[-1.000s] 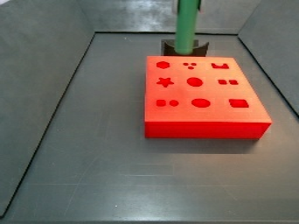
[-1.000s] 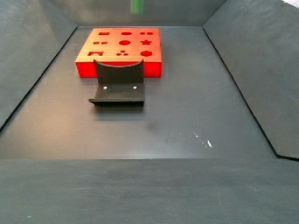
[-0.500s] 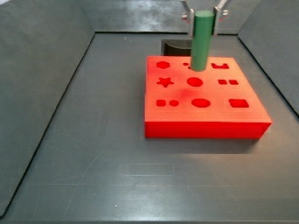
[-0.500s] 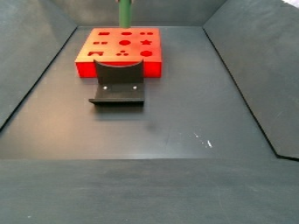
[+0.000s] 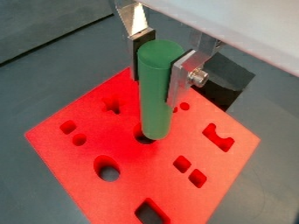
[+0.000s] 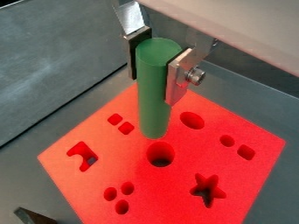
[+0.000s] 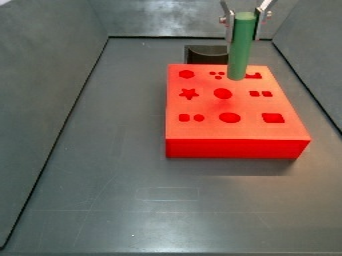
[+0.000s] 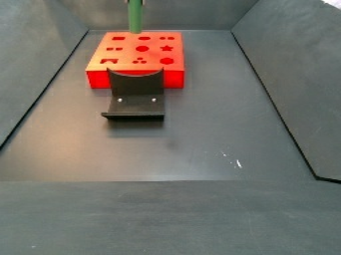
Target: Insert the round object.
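- The end effector (image 5: 162, 63) grips the round object (image 5: 156, 92) upright above the red block (image 6: 163, 162).
- Its lower end hangs just beside the round hole (image 6: 160, 156); I'd centre it there, keep it vertical, then descend slowly.

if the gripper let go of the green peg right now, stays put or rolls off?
Probably tips, then rolls: the green peg is tall, slim and round, held upright by the gripper above the red block, not yet in a hole. Looks rigid, likely light. Smooth sides suggest it could slip between the pads.
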{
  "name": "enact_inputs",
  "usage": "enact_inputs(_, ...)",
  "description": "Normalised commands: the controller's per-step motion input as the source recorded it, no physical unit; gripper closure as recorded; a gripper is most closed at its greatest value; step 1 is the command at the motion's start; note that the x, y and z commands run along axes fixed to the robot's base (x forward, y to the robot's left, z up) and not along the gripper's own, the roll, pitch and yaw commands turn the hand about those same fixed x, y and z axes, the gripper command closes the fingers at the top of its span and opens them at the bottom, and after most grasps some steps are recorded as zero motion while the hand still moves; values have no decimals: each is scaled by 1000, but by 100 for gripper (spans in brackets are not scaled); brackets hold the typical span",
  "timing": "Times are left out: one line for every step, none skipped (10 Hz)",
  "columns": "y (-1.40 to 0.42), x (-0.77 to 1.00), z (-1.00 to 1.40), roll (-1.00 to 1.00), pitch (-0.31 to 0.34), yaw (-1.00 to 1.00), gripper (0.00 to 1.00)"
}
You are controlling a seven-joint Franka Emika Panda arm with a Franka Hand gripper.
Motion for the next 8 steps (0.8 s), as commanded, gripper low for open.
enact_inputs(-6, 83, -74, 99, 56, 0, 100)
enact_inputs(0, 309, -211, 141, 44, 66, 100)
enact_inputs(0, 211, -126, 183, 69, 43, 100)
enact_inputs(0, -69, -31, 1, 39, -17, 100)
enact_inputs(0, -120, -51, 0, 0, -91, 100)
enact_inputs(0, -111, -54, 0, 0, -91, 100)
enact_inputs(6, -146, -83, 0, 0, -120, 100)
enact_inputs(14, -129, -106, 0, 0, -120, 100)
